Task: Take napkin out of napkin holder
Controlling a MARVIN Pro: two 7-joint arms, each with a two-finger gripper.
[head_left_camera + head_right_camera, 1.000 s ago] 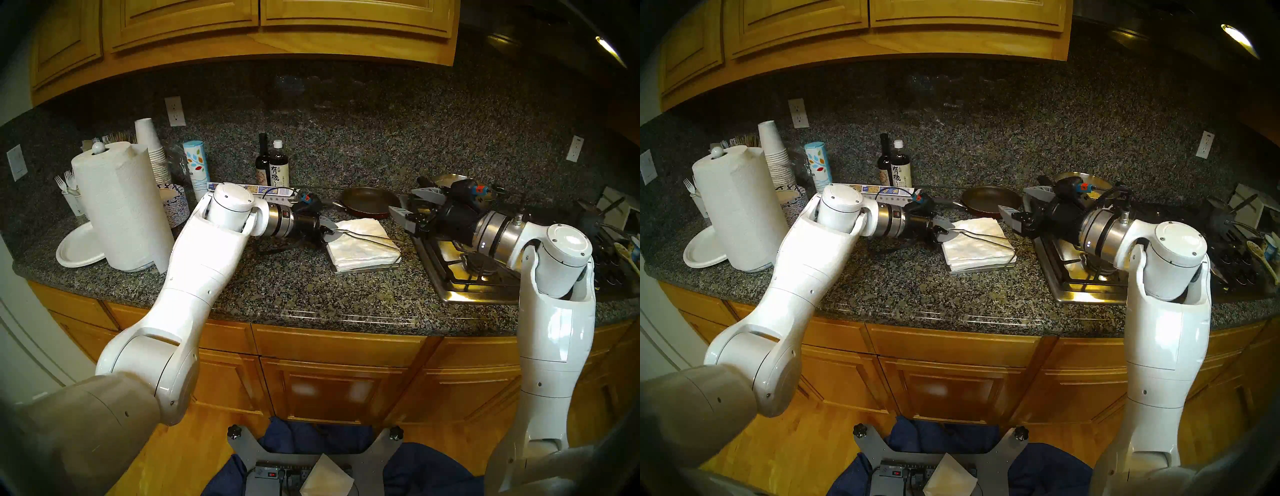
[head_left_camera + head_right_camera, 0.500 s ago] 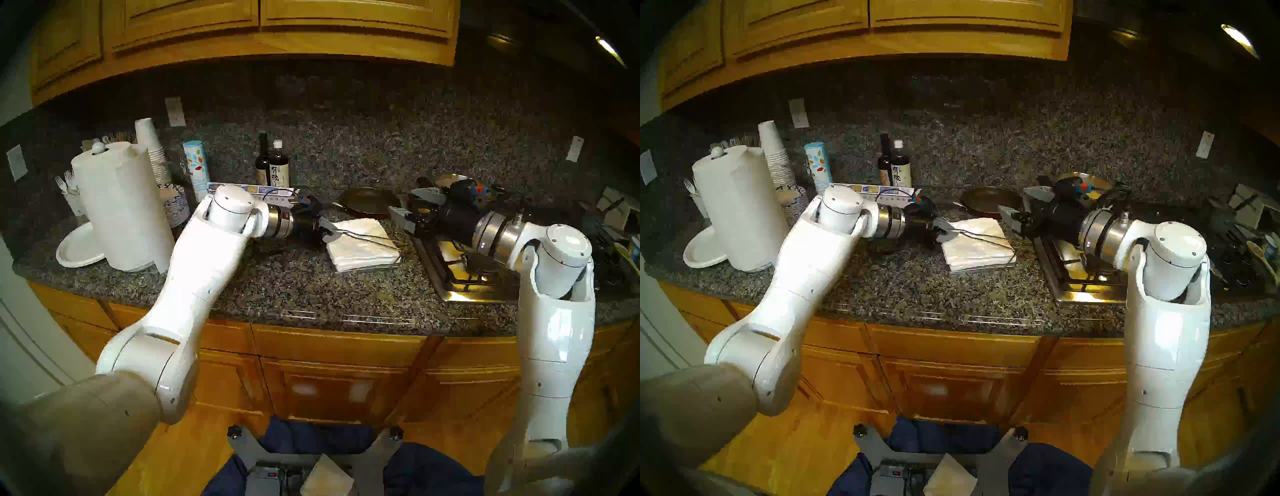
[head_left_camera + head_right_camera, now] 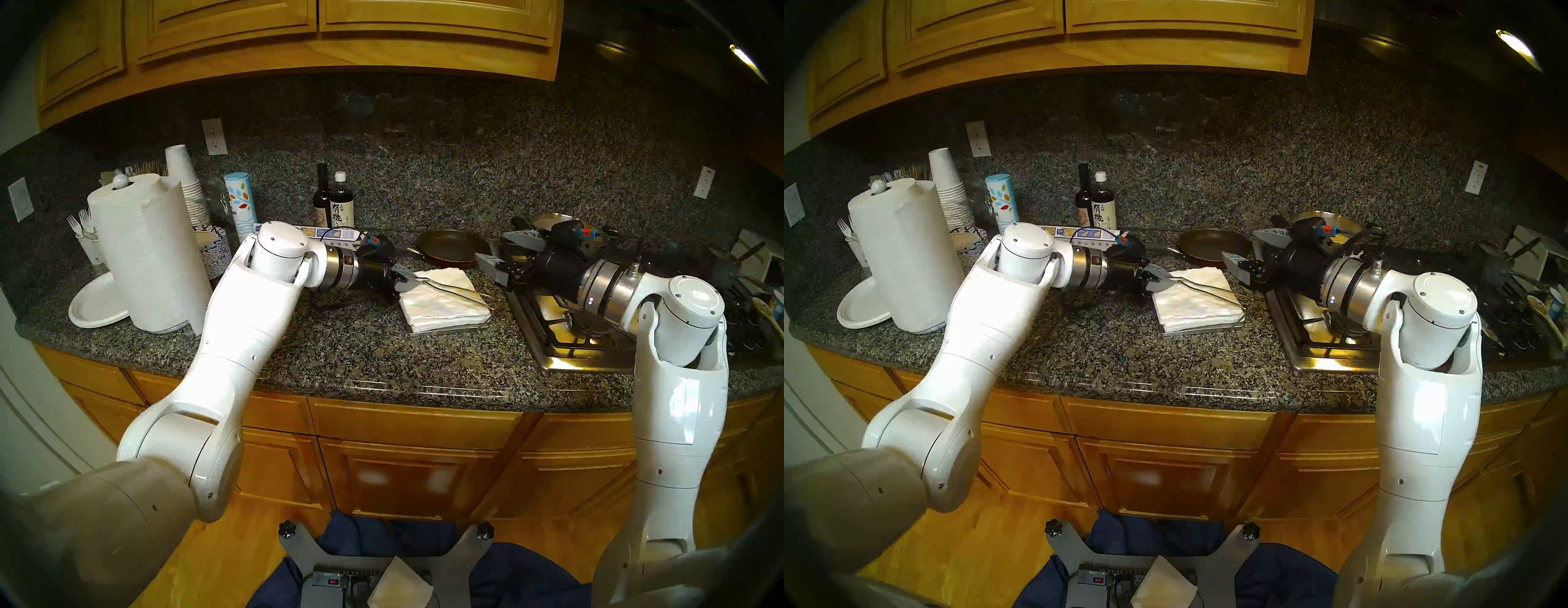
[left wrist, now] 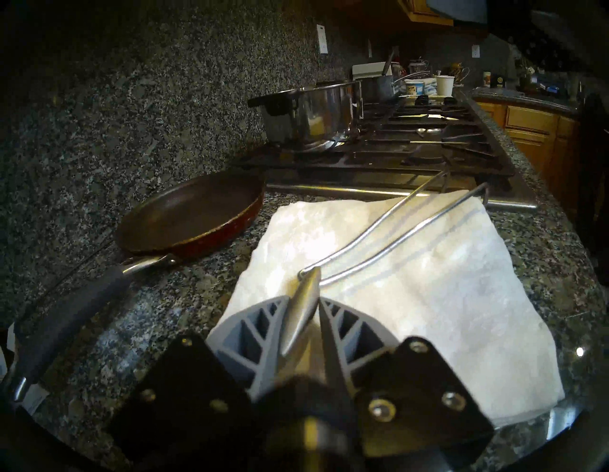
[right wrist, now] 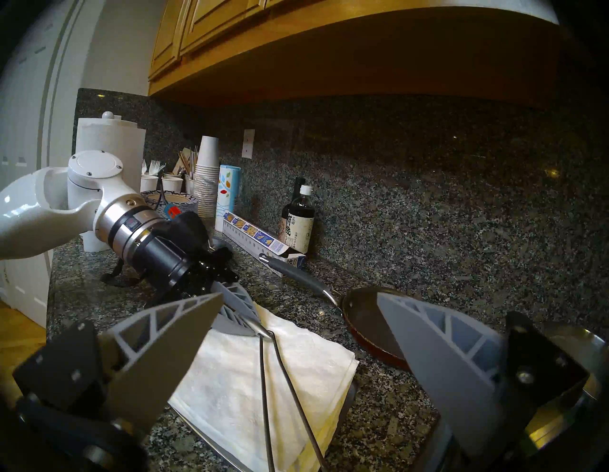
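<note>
The napkin holder [image 3: 450,329] is a flat grey tray under a thick stack of white napkins [image 3: 441,303], mid-counter. The top napkin lies flat on the stack and I cannot tell it apart. My left gripper [image 3: 409,278] is shut on the flattened tip [image 4: 304,295] of the holder's wire arm [image 4: 379,237]. It holds that end a little above the stack, shown too in the right wrist view [image 5: 263,333]. My right gripper [image 3: 494,250] is open and empty, just right of the holder, over the stove's left edge.
A dark frying pan [image 3: 452,246] lies behind the holder, its handle pointing left. The stove [image 3: 568,335] with a steel pot [image 4: 316,115] is on the right. A paper towel roll [image 3: 148,254], white plate [image 3: 95,308], cups and bottles [image 3: 335,204] stand at the left and back.
My left gripper has risen slightly with the wire arm's tip, so the arm stands a bit higher off the stack. The right arm has not moved.
</note>
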